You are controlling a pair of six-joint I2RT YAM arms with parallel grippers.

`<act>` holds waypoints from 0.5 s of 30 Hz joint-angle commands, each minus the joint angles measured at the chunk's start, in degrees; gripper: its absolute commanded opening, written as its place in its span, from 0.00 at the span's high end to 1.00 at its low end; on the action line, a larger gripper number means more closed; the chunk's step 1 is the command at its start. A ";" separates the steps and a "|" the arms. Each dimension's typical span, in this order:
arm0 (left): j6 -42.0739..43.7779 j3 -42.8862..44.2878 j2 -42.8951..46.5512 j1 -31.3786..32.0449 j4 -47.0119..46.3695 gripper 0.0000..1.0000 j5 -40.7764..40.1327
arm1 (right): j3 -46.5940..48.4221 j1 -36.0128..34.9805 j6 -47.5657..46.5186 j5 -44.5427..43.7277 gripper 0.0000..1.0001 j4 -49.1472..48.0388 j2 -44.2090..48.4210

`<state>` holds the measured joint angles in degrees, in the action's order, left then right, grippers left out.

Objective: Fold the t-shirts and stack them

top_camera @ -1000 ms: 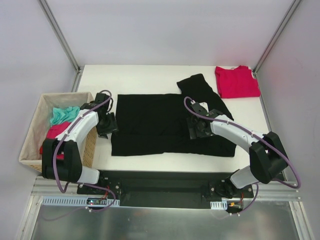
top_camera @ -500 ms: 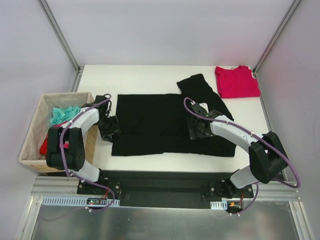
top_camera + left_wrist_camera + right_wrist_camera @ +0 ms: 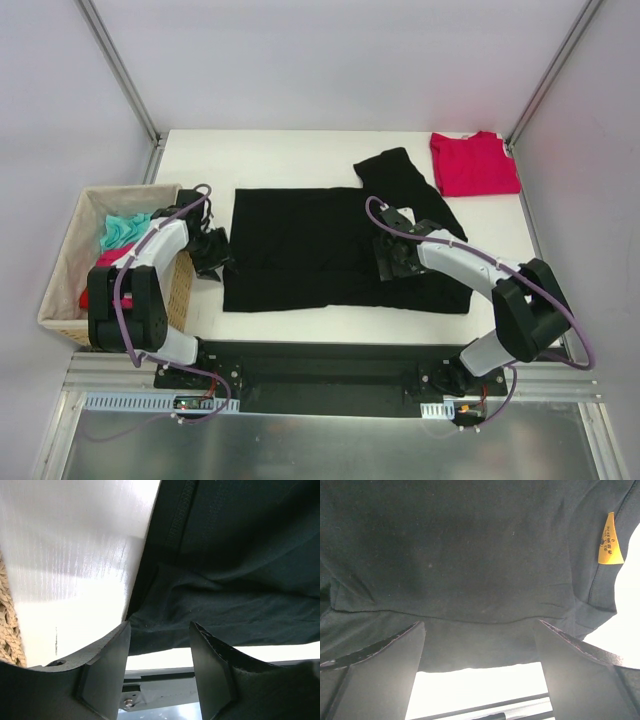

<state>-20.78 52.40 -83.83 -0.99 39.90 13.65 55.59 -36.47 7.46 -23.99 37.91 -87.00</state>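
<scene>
Top external shows the black t-shirt (image 3: 300, 250) spread on the surface (image 3: 290, 150), with the red t-shirt (image 3: 473, 163) at the far right corner. The left tool (image 3: 212, 252) stands half-spread at the black shirt's left edge, and the right tool (image 3: 393, 258) gapes wide over it.

Free: table (image 3: 280, 155) far-left corner, far-edge strip. Blocked: mid by black t-shirt (image 3: 300, 250), far-right corner by red t-shirt (image 3: 473, 165), left edge by basket (image 3: 180, 290).
</scene>
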 commanded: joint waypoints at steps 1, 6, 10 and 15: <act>1.18 -0.81 1.74 -0.24 1.85 0.49 1.03 | 1.36 0.17 0.62 -0.10 0.06 -0.03 -0.45; 1.26 -1.60 0.69 -0.15 1.41 0.50 0.41 | 1.27 0.17 0.62 -0.18 0.06 0.32 0.25; 1.35 -2.48 -1.68 -0.59 1.23 0.52 1.46 | 1.10 0.26 0.53 -0.62 0.06 0.50 0.87; 1.44 -2.04 -2.56 -0.85 1.15 0.52 1.03 | 0.57 0.17 0.71 -0.71 0.06 0.41 1.22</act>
<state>-20.16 50.39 -85.86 -1.23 39.88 14.04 55.59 -36.47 7.46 -23.79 37.91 -87.18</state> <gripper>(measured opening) 0.480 0.939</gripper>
